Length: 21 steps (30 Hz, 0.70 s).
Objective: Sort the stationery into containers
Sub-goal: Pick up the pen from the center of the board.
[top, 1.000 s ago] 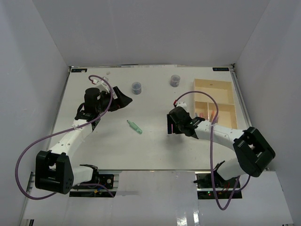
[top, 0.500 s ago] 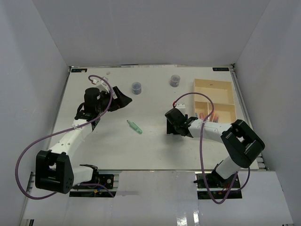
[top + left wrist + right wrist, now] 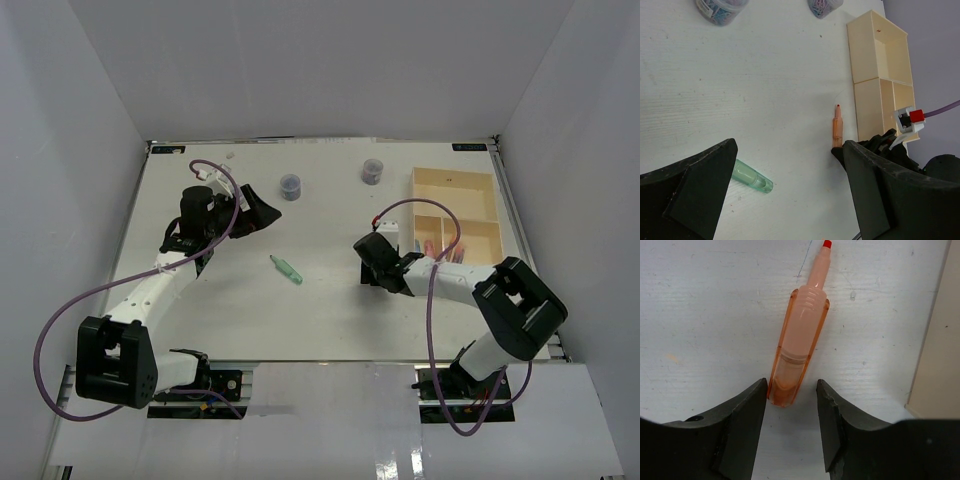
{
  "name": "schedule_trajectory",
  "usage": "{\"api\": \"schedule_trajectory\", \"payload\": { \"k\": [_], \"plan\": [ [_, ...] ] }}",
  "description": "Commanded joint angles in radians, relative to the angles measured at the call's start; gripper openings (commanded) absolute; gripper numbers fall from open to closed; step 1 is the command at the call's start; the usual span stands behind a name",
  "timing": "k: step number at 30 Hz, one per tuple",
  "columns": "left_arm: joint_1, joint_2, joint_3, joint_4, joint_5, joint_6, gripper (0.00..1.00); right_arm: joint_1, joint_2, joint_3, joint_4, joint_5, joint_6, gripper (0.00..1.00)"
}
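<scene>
An orange pen (image 3: 800,347) with a red tip lies on the white table just left of the tray (image 3: 939,345). My right gripper (image 3: 790,390) is low over its blunt end. The left finger touches the barrel and a gap remains at the right finger, so the gripper is open. A green pen (image 3: 285,269) lies mid-table and also shows as the green pen (image 3: 751,176) in the left wrist view. My left gripper (image 3: 262,210) hangs wide open above the table, holding nothing. The beige tray (image 3: 455,173) holds a few pens (image 3: 445,247) in a small compartment.
Two round grey-blue pots (image 3: 291,185) (image 3: 372,171) stand at the back of the table, the pots (image 3: 722,6) (image 3: 824,5) filled with small coloured clips. The right arm's purple cable (image 3: 430,205) loops over the tray's left side.
The right gripper has settled over the orange pen's end and its jaws have narrowed around it. The left arm and the green pen have not moved.
</scene>
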Motion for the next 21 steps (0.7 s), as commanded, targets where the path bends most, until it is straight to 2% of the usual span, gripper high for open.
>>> {"api": "schedule_trajectory", "payload": {
  "k": [1, 9, 21],
  "plan": [
    [0.006, 0.002, 0.032, 0.004, 0.02, -0.006, 0.98, -0.013, -0.006, -0.046, -0.029, 0.002, 0.031, 0.51],
    [0.006, 0.004, 0.03, 0.007, 0.026, -0.009, 0.98, -0.041, -0.048, -0.075, -0.032, 0.002, 0.035, 0.51],
    [0.006, 0.005, 0.029, 0.006, 0.029, -0.009, 0.98, -0.041, 0.009, -0.023, -0.019, -0.033, 0.012, 0.5]
  ]
}}
